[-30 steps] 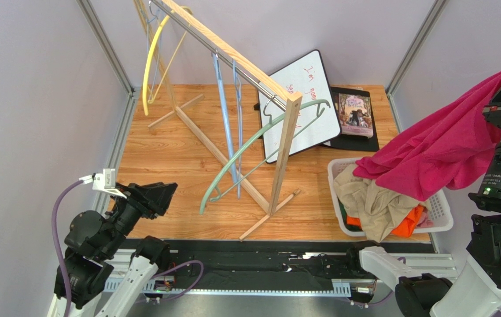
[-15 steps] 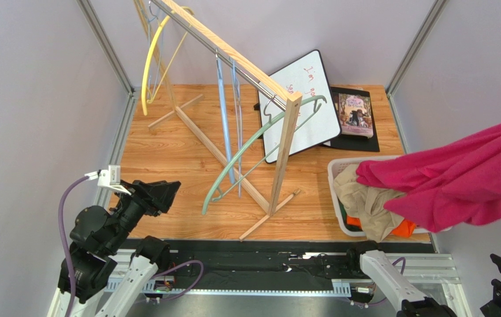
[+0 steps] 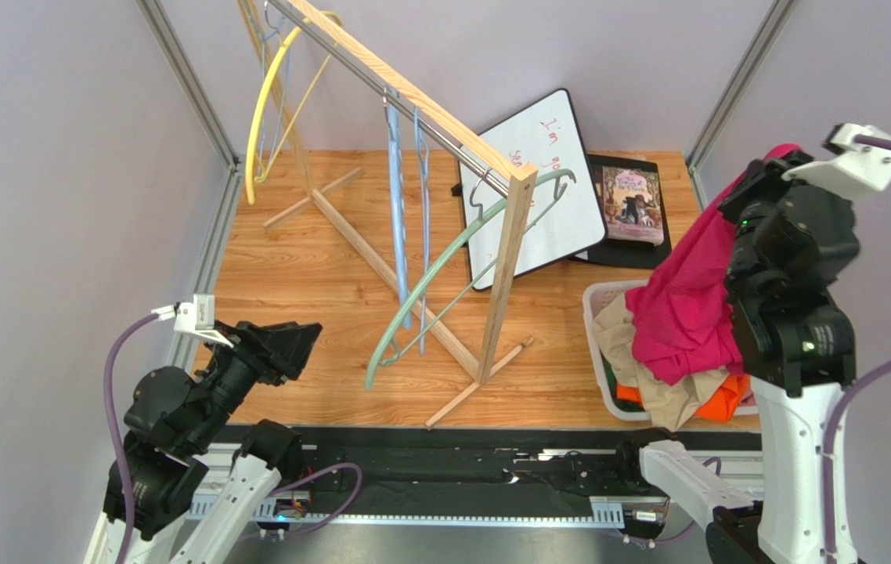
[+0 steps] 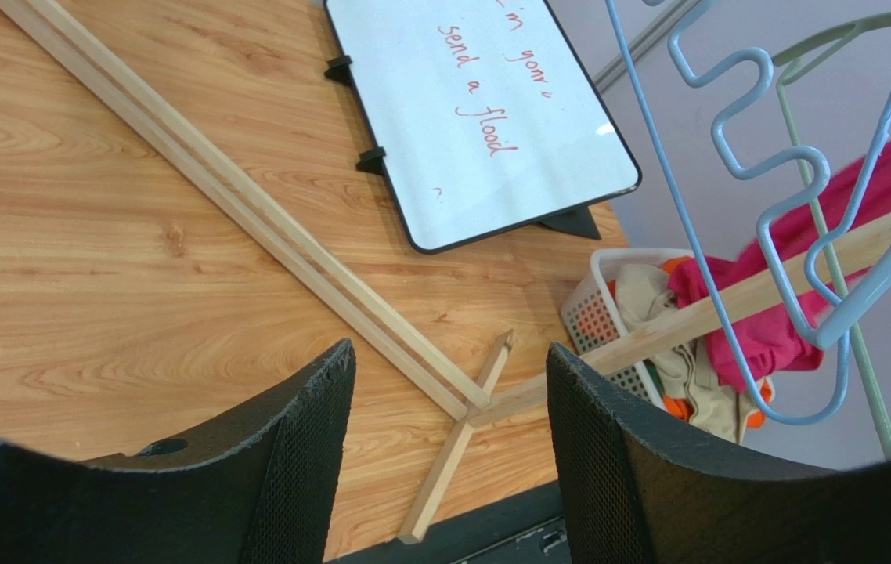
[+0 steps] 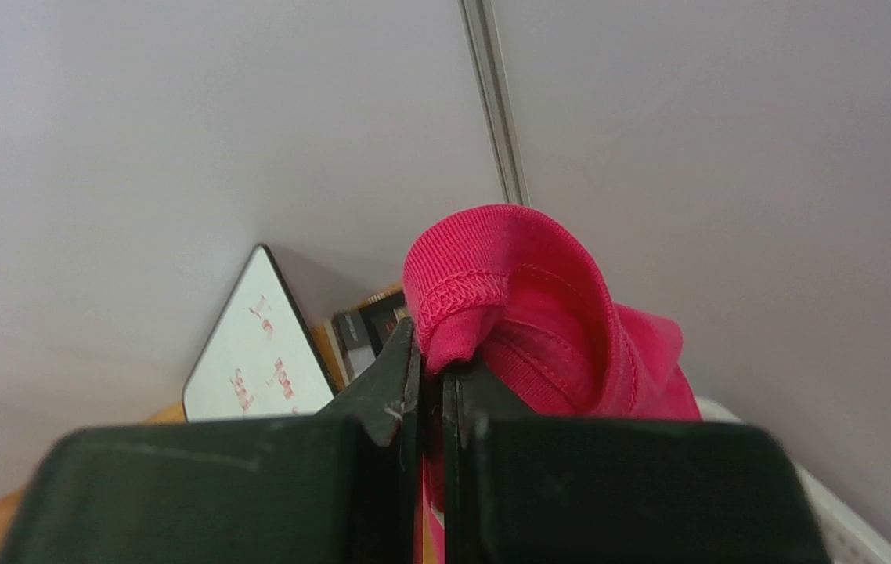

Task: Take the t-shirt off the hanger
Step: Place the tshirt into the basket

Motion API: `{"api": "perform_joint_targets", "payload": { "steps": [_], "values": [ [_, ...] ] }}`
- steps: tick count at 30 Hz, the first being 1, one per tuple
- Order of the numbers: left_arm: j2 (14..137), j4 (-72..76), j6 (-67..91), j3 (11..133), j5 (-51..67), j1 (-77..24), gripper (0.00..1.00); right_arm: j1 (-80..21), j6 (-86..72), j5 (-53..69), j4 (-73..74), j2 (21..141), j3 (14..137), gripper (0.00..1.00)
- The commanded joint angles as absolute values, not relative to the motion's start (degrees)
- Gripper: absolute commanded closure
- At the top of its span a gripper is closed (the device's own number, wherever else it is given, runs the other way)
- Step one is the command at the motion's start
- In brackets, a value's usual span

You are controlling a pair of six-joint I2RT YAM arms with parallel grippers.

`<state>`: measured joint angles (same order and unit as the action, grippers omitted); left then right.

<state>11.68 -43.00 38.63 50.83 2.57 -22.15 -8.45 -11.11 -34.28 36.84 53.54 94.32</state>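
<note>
1. Right gripper [image 5: 429, 353]: jaws pinched tight on the rolled, stitched hem of the pink t-shirt [image 5: 556, 317]. Thin soft knit, bunched.
2. Below the gripper, the t-shirt hangs limp into the white mesh basket [image 3: 593, 317], its low end on other clothes [image 3: 680, 400]. It's already off the mint hanger [image 3: 462, 253], a curved thin bar well off to this gripper's left.
3. Step looks like drop-off: lower so the slack piles inside the rim, then let go. Cloth may cling to a finger.
4. Left gripper [image 4: 450, 364], far left: jaws apart, empty.
</note>
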Motion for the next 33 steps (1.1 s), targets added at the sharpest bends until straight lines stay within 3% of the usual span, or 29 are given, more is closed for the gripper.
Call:
{"api": "perform_joint_targets", "payload": {
  "steps": [1,13,19,24,30,31,33],
  "values": [
    [10.7,-43.0,38.5,51.3,3.3,-22.2,0.34,-8.5,-20.8,-39.3,37.5,52.1,88.6,1.00],
    [12.5,-40.7,37.9,49.7,4.8,-22.2,0.34,-8.6,-36.7,-49.0,59.4,42.6,76.5,1.00],
    [12.8,-39.8,38.8,48.7,6.0,-22.2,0.35,-8.6,-47.6,-47.7,71.8,45.6,67.6,0.98],
    [11.2,-40.0,40.3,47.1,6.6,-22.2,0.35,-7.6,-50.3,-39.6,65.0,46.7,53.1,1.00],
    [8.0,-41.1,43.8,43.3,8.6,-22.2,0.35,-4.7,-55.8,-37.7,62.9,48.3,45.9,1.00],
    [6.9,-41.3,44.0,43.0,8.3,-22.2,0.35,-4.5,-56.2,-38.0,64.3,48.1,46.4,0.99],
    [6.2,-41.3,44.3,42.3,7.7,-22.2,0.35,-4.2,-58.2,-38.8,67.2,47.4,49.0,0.84]
  ]
}}
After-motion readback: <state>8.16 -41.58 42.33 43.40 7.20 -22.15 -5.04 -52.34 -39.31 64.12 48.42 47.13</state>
